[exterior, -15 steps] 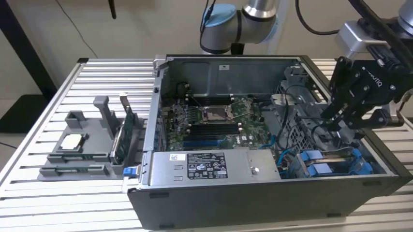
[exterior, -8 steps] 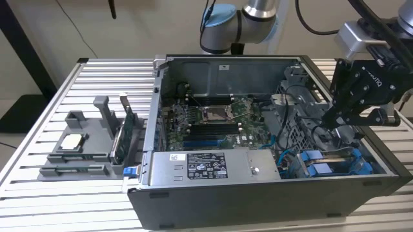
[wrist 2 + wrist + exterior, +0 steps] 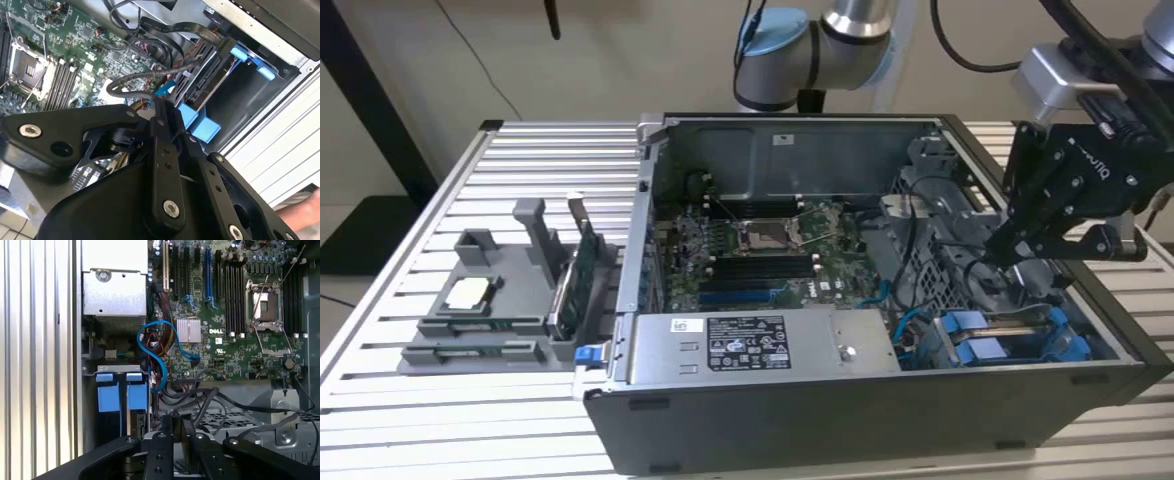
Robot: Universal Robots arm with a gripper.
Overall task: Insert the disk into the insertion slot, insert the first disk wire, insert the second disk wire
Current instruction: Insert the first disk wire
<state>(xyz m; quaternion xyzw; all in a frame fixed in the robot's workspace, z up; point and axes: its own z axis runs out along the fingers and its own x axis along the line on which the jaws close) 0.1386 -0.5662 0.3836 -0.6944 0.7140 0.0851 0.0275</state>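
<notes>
Hand [image 3: 159,103] clamped on black wire [image 3: 145,75], disk [image 3: 207,87] seated in insertion slot [image 3: 1007,340], just beside fingertips

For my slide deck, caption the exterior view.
End effector hovers over the blue-framed disk inside an open computer case on a slatted table.
</notes>
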